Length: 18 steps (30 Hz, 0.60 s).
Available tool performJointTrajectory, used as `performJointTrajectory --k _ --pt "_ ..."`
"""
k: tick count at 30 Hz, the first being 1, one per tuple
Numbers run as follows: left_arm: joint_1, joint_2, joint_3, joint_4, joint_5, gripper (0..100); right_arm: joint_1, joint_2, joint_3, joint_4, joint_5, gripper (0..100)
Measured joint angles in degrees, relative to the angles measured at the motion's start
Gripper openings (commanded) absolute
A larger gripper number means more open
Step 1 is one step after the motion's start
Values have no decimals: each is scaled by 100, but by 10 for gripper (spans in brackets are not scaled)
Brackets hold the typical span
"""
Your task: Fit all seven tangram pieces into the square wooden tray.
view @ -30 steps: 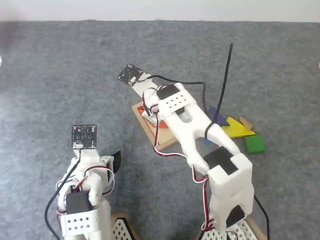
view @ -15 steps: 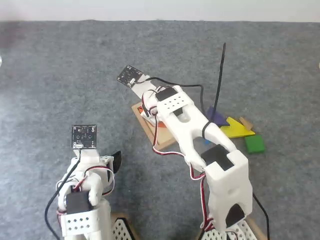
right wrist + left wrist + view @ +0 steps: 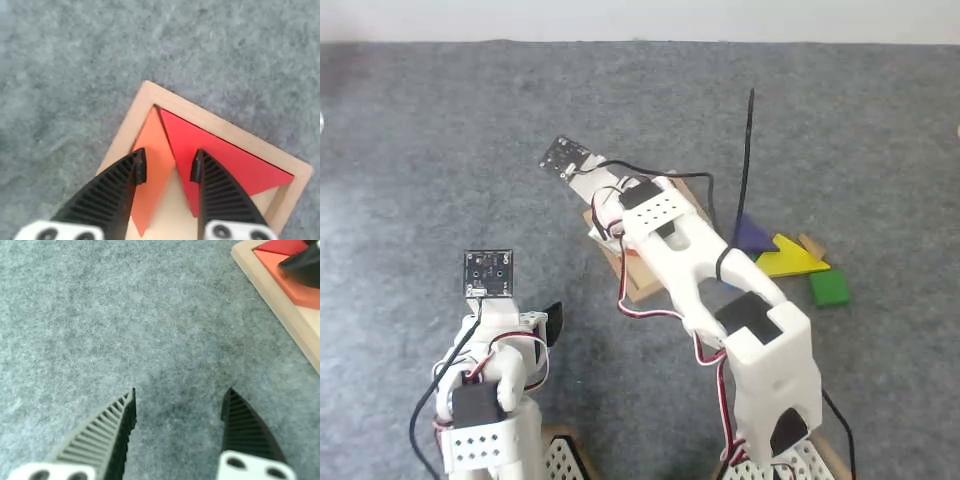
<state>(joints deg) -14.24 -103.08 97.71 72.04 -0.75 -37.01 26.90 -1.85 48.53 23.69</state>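
- Right gripper (image 3: pixel 168 167) hangs over the square wooden tray (image 3: pixel 145 95), jaws apart and nothing between them. The fingertips straddle the seam where the orange parallelogram (image 3: pixel 150 170) meets the red triangle (image 3: pixel 225 160). Whether they touch the pieces cannot be told.
- Likely reason for the pose: a pad on each side of the seam suits nudging or seating the two pieces into their shared corner.
- The red triangle's long edge lies against one tray wall, its point aimed at the tray's middle. The orange parallelogram shares the same corner and narrows toward the gripper.
- High view: the tray (image 3: pixel 638 283) sits centre frame under the right arm, turned diamond-wise, its visible edge running upper left to lower right.
- Loose pieces wait right of centre, close together: purple piece (image 3: pixel 752 235), yellow piece (image 3: pixel 790 260), green piece (image 3: pixel 830 288). Judged: most of the task is not yet done.
- Left gripper (image 3: pixel 177 395) is parked lower left over grey carpet (image 3: pixel 100 315), jaws wide and empty, well apart from the tray so it stays out of the working arm's way.
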Motion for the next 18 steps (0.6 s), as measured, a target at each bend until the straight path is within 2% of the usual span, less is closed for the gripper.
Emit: performJointTrajectory --k 9,18 --pt "0 0 0 0 0 271 -18 0 0 0 0 154" --pt "0 0 0 0 0 271 -387 105 0 0 0 154"
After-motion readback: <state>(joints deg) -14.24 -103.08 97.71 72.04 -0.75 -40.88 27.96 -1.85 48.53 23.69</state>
